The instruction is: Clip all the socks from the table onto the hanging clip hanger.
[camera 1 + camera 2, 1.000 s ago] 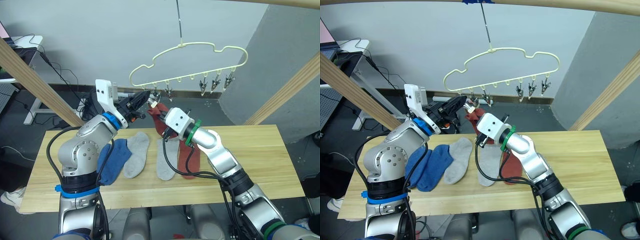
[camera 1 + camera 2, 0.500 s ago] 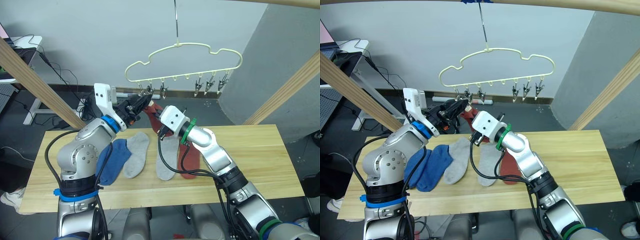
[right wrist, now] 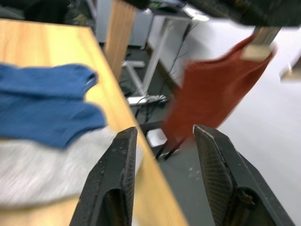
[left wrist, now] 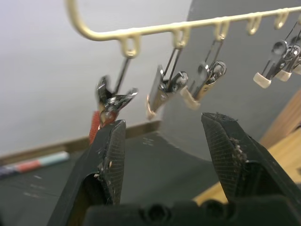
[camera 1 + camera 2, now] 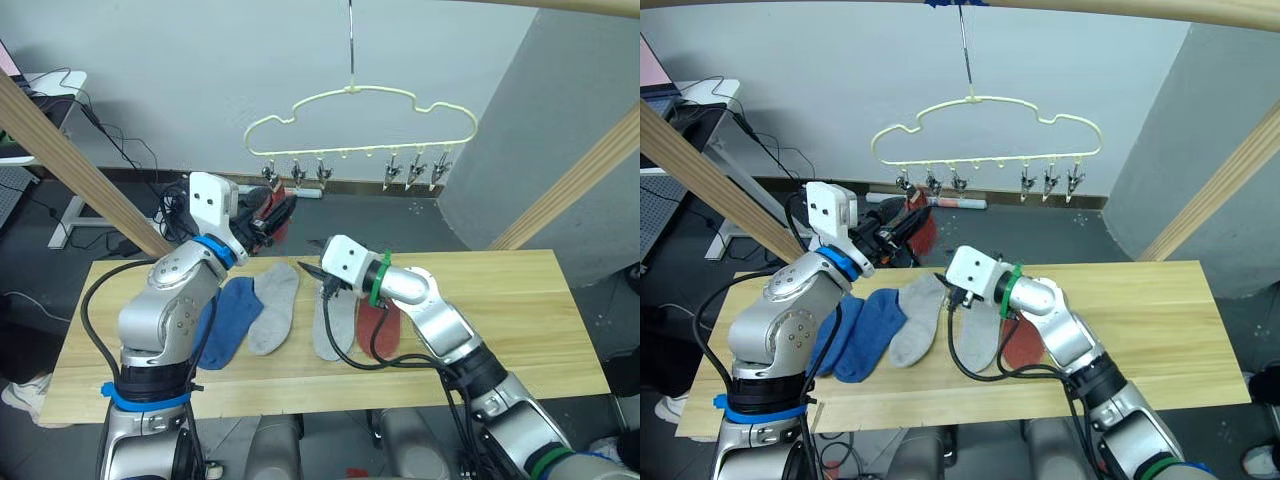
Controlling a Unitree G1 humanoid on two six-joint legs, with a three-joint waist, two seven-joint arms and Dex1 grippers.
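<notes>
**Left wrist view: one red sock clipped**

Left gripper gapes wide, empty, just below the clip hanger — a rust red sock dangles from its leftmost clip. Right gripper too is spread and empty, low over the table, where five socks lie.

- My desk, of light wooden planks, carries five socks in a row.
- Two blue socks lie at my left, overlapping.
- Two grey socks lie mid-row.
- One rust red sock lies rightmost, touching a grey one.
</notes>
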